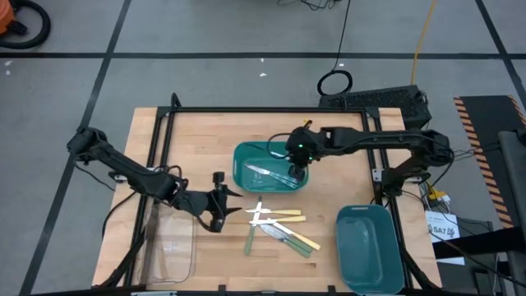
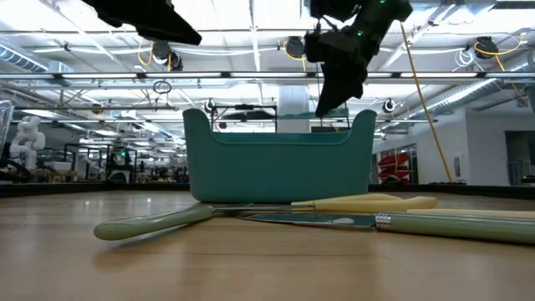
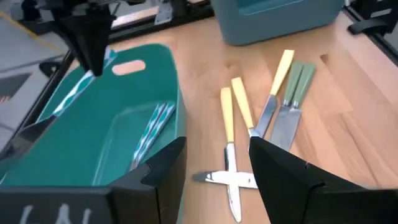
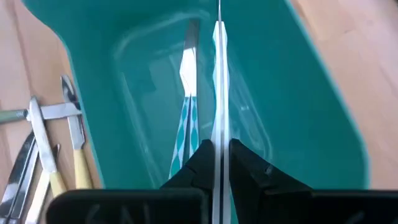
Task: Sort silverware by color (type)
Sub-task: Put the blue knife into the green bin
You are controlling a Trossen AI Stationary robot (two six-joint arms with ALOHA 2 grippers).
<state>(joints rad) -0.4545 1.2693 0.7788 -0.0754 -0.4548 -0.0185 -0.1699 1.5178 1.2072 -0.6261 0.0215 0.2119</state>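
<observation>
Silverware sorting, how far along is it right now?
Early on. Two patterned pieces already lie in the green bin. The right gripper is shut on a third patterned piece above that bin. The yellow-handled and green-handled pieces lie unsorted on the table. The left gripper hangs open beside them.

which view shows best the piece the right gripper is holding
The right wrist view: the knife runs edge-on from the shut right gripper down over the green bin. The left wrist view shows a patterned end of it; in the high and low views the gripper mostly hides it.
</observation>
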